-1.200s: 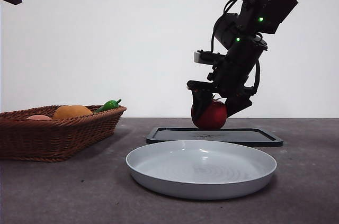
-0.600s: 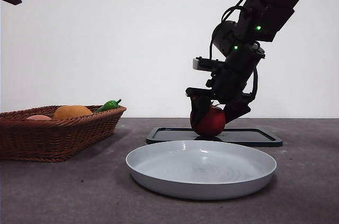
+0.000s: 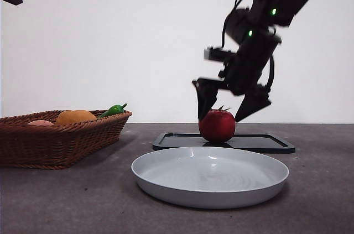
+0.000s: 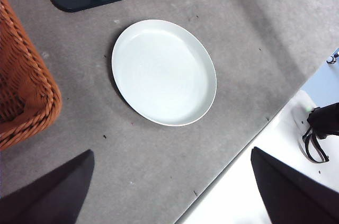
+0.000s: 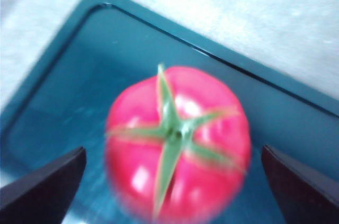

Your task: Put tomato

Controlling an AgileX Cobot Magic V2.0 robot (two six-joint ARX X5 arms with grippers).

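Red tomato (image 3: pixel 217 126) sits on the dark tray (image 3: pixel 265 143), calyx up, on its own weight. Nothing touches it. Looks like the put step is done, judging by how it lies now.

Right gripper (image 3: pixel 226 101) hangs just above the tomato, jaws spread wide: one tip at roughly 11 o'clock of the fruit, the other at 2 o'clock, both close to the skin. Right wrist view agrees: tomato (image 5: pixel 177 142) centred between the two jaw tips with gaps on both sides, tray rim (image 5: pixel 222 60) running behind it. That view is blurry, so fine contact can't be read there, and the front view shows no daylight between jaws and fruit.

Why this layout: jaws wide means a straight lift won't clip or roll the tomato. It's round and glossy, so any side nudge would send it rolling; the tray's raised lip should catch it.

White plate (image 3: pixel 210 176) sits on the table at 6 o'clock of the tray, nearer the camera, nothing in it. Wicker basket (image 3: pixel 58 137) is well apart at 9 o'clock, holding an orange fruit (image 3: pixel 76 116) and a green chili (image 3: pixel 113 110).

Left gripper (image 4: pixel 169 192) waits high at the left, parted, nothing between its jaws, basket edge (image 4: pixel 24 91) alongside. It's parked out of the right arm's path.

Risk: low; only a drag on exit.
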